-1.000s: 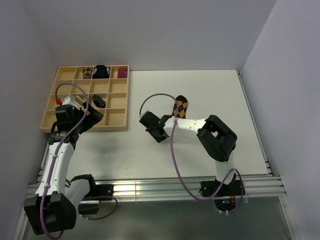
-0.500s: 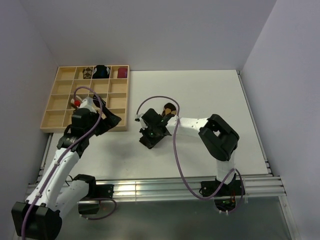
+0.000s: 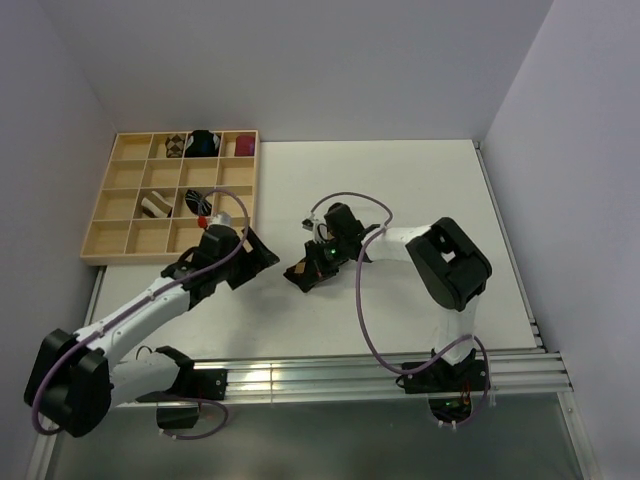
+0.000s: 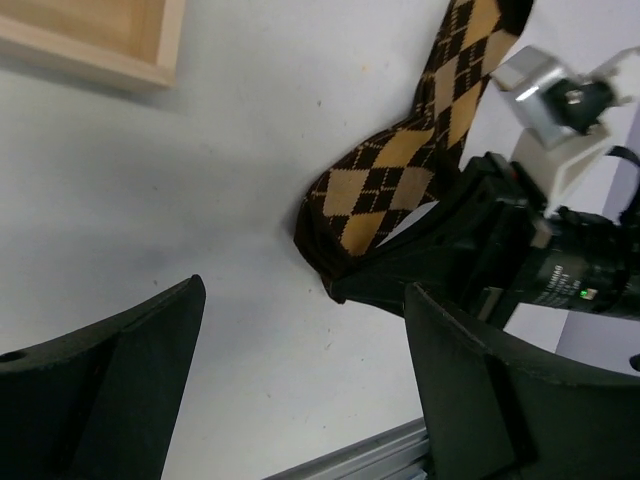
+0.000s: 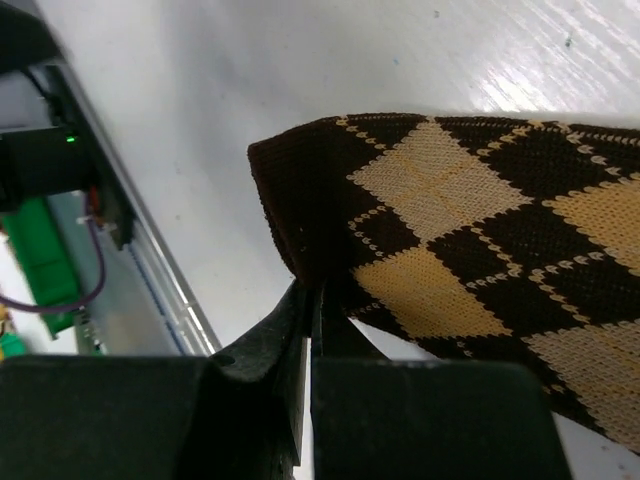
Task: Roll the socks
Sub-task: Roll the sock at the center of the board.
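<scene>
The brown-and-tan argyle sock (image 4: 400, 185) is bent, its end held up off the white table. My right gripper (image 5: 314, 292) is shut on that end (image 5: 330, 200). In the top view the right gripper (image 3: 303, 276) sits mid-table and the arm hides most of the sock. My left gripper (image 3: 262, 256) is open and empty just left of it, its fingers (image 4: 110, 380) spread on either side of the sock's end. The brown-and-cream striped sock (image 3: 155, 205) and the black thin-striped sock (image 3: 197, 201) lie in tray cells.
The wooden compartment tray (image 3: 120, 240) stands at the back left; its corner shows in the left wrist view (image 4: 110, 45). Its back row holds an argyle bundle (image 3: 175, 146), a black-and-blue bundle (image 3: 204, 143) and a maroon bundle (image 3: 244, 146). A metal rail (image 3: 320, 375) runs along the near edge.
My left arm has swung from the tray to mid-table beside the right gripper. The striped sock now lies uncovered in its cell. The right gripper has pulled the argyle sock's end nearer.
</scene>
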Robot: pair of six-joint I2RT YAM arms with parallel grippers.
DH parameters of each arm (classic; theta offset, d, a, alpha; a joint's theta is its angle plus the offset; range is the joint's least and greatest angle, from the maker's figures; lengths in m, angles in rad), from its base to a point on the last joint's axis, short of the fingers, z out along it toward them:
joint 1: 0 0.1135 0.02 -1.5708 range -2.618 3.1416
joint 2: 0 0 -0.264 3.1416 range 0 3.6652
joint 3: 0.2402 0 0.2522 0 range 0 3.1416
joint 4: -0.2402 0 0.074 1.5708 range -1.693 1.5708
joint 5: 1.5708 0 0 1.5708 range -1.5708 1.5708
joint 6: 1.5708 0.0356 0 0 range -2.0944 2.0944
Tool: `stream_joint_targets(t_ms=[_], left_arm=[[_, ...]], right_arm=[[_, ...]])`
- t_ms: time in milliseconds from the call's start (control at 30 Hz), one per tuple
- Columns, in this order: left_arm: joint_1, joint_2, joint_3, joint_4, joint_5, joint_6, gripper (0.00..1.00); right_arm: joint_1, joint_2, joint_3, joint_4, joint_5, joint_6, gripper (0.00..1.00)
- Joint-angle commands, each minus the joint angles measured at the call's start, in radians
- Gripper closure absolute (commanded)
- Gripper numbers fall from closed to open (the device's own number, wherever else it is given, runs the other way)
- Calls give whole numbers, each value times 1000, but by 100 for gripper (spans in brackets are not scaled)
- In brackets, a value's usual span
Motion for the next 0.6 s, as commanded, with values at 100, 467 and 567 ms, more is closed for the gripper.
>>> stream_joint_targets(t_ms=[100,467,567], left_arm=[[-82,154,17,104,-72,-157,16],[-107,362,93,161,-72,-204,23],[-112,391,102,175,-69,-218,25]], right_arm=[[-39,37,-37,166,-146,65,100],[-51,66,-49,191,-162,63,100],[-51,66,-51,191,-159,60,100]])
